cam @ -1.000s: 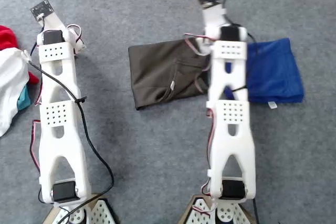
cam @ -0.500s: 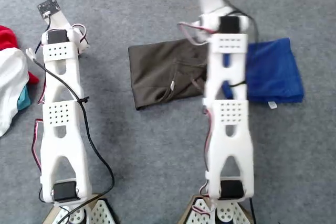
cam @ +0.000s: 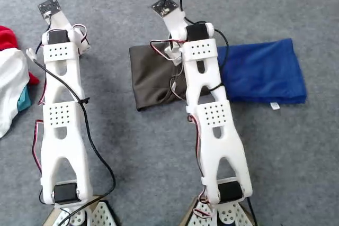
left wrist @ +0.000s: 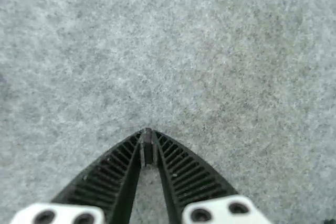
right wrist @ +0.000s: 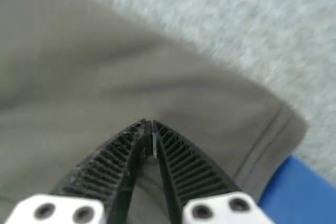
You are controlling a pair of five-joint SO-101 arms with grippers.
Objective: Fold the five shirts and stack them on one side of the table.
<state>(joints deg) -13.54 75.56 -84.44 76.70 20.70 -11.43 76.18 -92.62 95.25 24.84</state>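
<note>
Your right gripper (right wrist: 147,127) hangs, tips pressed together on nothing, over the folded brown shirt (cam: 153,75) lying against the blue shirt (cam: 265,72) (likely awaiting stacking), while your left gripper (left wrist: 147,135), likewise closed and empty, idles above bare carpet (left wrist: 210,51).

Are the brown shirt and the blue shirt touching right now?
Touching. The right wrist view shows the brown shirt meeting the blue shirt edge to edge, with no table between them.

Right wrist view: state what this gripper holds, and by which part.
Nothing is held. The right gripper has its fingers shut on each other with no cloth between them, above the folded brown shirt.
</note>
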